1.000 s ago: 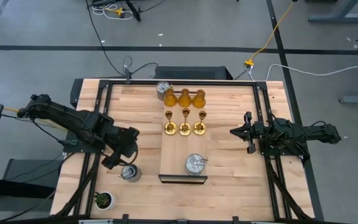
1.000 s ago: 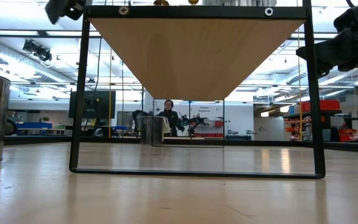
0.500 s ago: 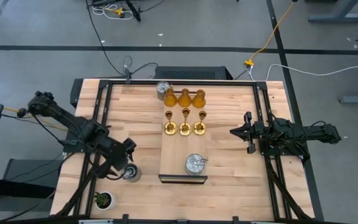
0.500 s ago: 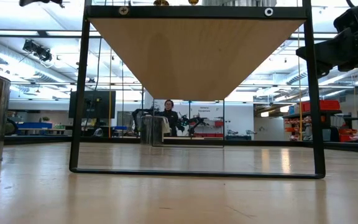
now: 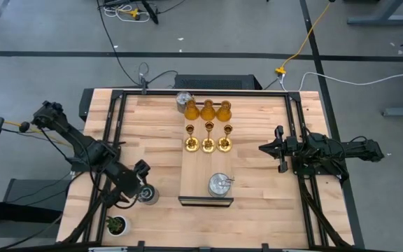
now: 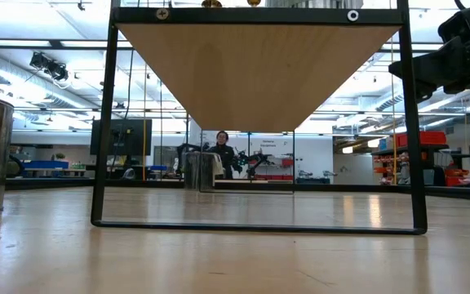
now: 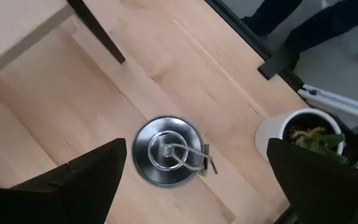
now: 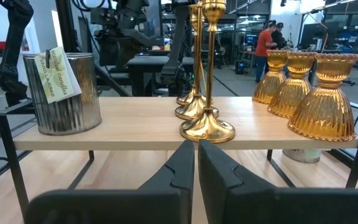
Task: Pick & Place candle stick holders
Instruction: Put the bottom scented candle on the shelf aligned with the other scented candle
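L gripper [image 5: 136,183] w/ jaws wide open hangs directly over squat round silver metal holder [image 5: 147,194] on bare tabletop, near small green potted plant [image 5: 116,225], prob lined up for a top grab. Raised wooden shelf [image 5: 196,178] carries gold and amber holders plus another silver one. R gripper [image 5: 266,148] parked at table's right, jaws closed, empty.

gold holders [image 5: 208,142]: 3 | amber holders [image 5: 208,110]: 3 | silver holders [image 5: 220,185]: 3 | plant [image 5: 115,225]: 1
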Controlling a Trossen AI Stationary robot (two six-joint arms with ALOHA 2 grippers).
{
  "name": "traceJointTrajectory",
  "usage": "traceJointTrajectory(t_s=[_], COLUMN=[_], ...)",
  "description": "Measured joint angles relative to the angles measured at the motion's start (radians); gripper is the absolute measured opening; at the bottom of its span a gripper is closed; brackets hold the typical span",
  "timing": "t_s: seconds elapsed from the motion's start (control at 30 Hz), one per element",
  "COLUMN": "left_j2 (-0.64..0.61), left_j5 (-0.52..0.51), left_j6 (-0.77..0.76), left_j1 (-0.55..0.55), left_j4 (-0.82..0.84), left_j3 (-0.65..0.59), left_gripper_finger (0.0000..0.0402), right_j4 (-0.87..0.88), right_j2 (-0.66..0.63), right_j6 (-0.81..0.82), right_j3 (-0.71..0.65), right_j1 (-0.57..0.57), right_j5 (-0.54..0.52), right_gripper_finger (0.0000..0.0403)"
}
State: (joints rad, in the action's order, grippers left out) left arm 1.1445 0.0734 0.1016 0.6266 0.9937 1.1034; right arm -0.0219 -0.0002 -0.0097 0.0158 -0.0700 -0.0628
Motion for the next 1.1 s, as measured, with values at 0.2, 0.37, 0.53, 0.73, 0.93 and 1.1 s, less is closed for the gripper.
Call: traceJointTrajectory(t_s=[0.2,0.37,0.53,0.73,0.93,1.1], left_j2=[0.033,0.061,0.101,0.162,0.213,0.210], left_j5=[-0.036,-0.045,-0.094,-0.125,-0.163,-0.158], left_j6=[-0.136,-0.255,-0.383,-0.458,-0.457,-0.457], left_j1=[0.002,0.002,0.002,0.001,0.001,0.002], left_j4=[-0.001,-0.001,-0.001,-0.002,-0.010,-0.102], left_j3=[0.000,0.000,0.000,0.000,0.000,-0.052], left_gripper_finger=[0.0400,0.0400,0.0400,0.0400,0.0400,0.0399], right_j4=[0.000,0.000,0.000,0.000,0.000,0.000], right_j2=[0.000,0.000,0.000,0.000,0.000,0.000], right_j6=[0.000,0.000,0.000,0.000,0.000,0.000], right_j3=[0.000,0.000,0.000,0.000,0.000,0.000], right_j1=[0.000,0.000,0.000,0.000,0.000,0.000], right_j5=[0.000,0.000,0.000,0.000,0.000,0.000], right_gripper_finger=[0.0027,0.0027,0.0027,0.0027,0.0027,0.0027])
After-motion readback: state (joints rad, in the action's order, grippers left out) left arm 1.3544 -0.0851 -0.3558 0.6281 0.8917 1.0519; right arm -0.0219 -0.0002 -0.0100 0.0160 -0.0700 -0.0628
